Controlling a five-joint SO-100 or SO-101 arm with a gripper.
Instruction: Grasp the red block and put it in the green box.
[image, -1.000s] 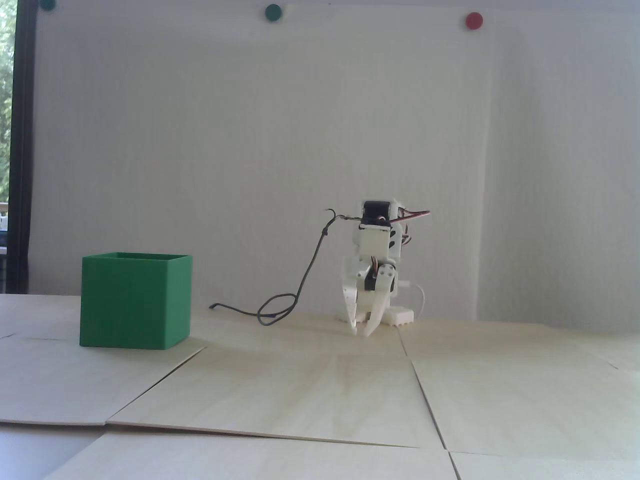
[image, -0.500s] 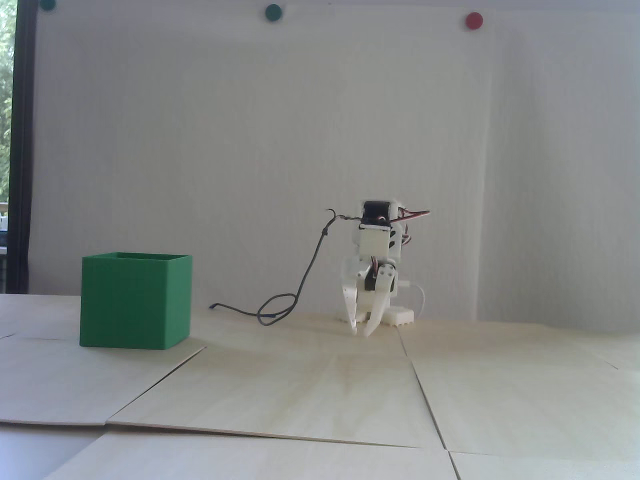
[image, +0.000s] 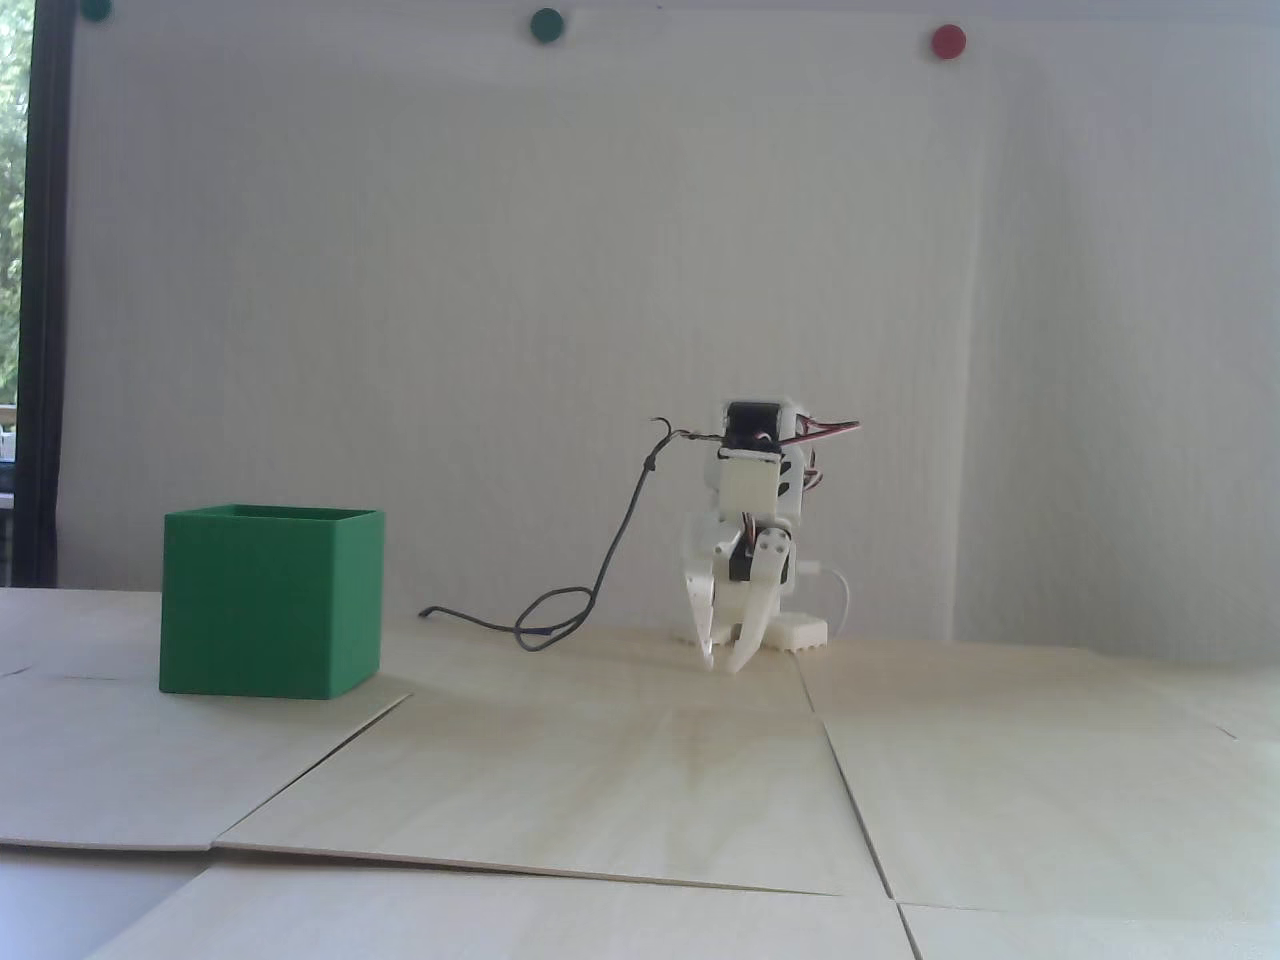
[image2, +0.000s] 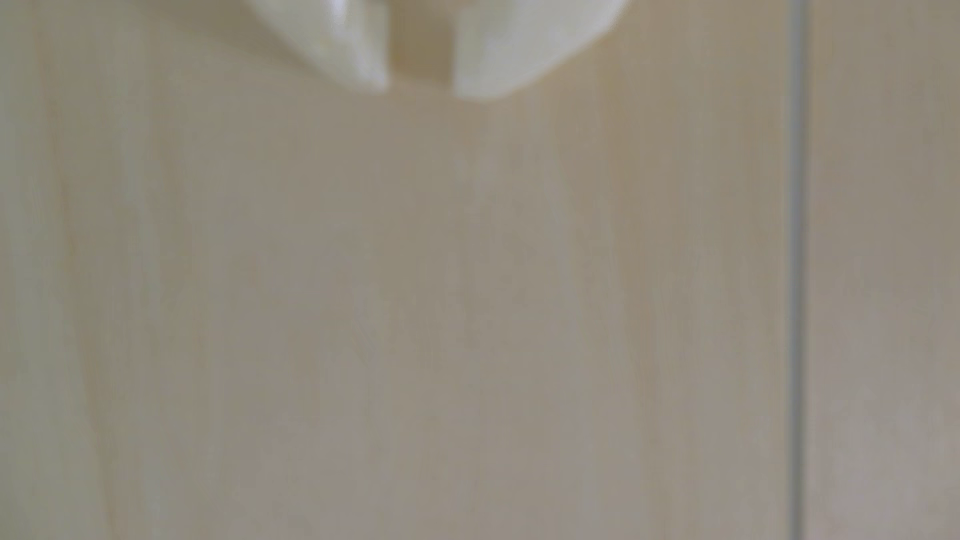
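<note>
Left of the jaws, well apart, green box

In the fixed view the white arm is folded low and compact, its wrist bent so the claw points straight down, tips just above the table. The wrist view shows the claw at the top edge, a narrow gap between its two tips, holding nothing.

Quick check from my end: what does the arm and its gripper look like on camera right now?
A small white plastic arm with a black servo block on top. Red and dark wires trail off it, and a thin dark cable loops down onto the pale wooden table. The white gripper has two tapered, pointed fingers.
</note>
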